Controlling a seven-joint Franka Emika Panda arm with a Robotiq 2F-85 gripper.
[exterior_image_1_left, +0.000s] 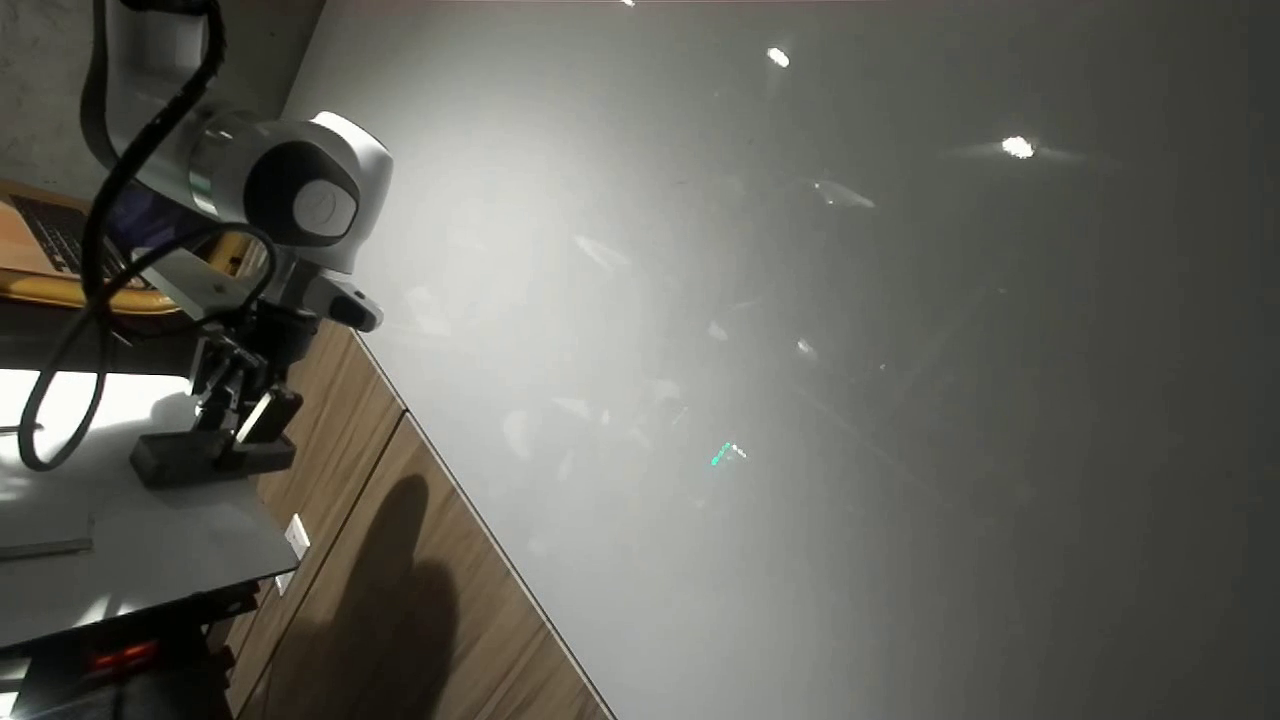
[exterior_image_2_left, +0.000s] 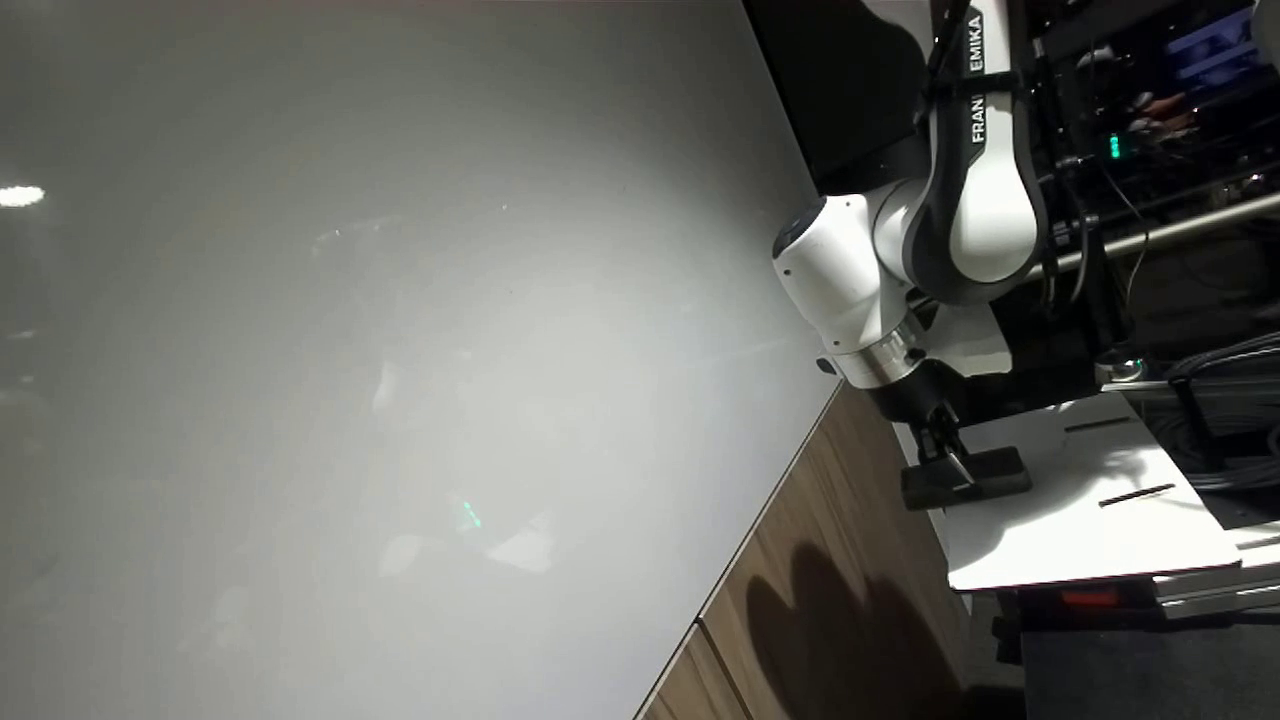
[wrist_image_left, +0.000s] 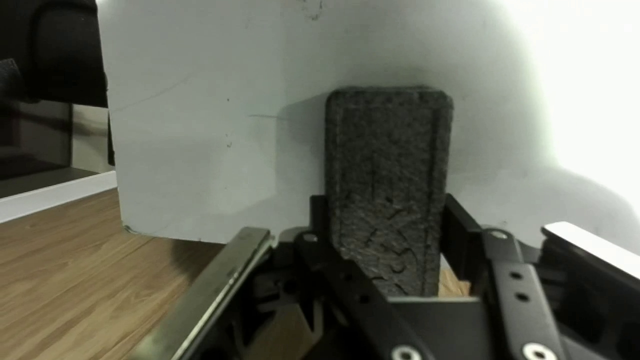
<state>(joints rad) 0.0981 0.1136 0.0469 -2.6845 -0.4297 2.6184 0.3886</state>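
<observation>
My fingers (wrist_image_left: 462, 240) grip a dark felt-like block (wrist_image_left: 387, 165) over the counter (wrist_image_left: 175, 175).
Probably light, slightly soft, hardly slippery; I'd hold its long sides, mid-length.

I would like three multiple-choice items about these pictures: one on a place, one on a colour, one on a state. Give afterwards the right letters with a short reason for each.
1. Where do the two short dark strips show in an exterior view?
A. On the grey wall
B. On the white surface
C. On the wood panelling

2. What colour is the block in the wrist view?
A. Orange
B. White
C. Dark grey

3. In what state is the gripper?
A. Closed on the block
B. Wide open and empty
C. Closed on a cable

1: B, both strips stand out dark against the white.
2: C, its rough face looks dark grey throughout.
3: A, the fingers sit against its two long sides.
</observation>
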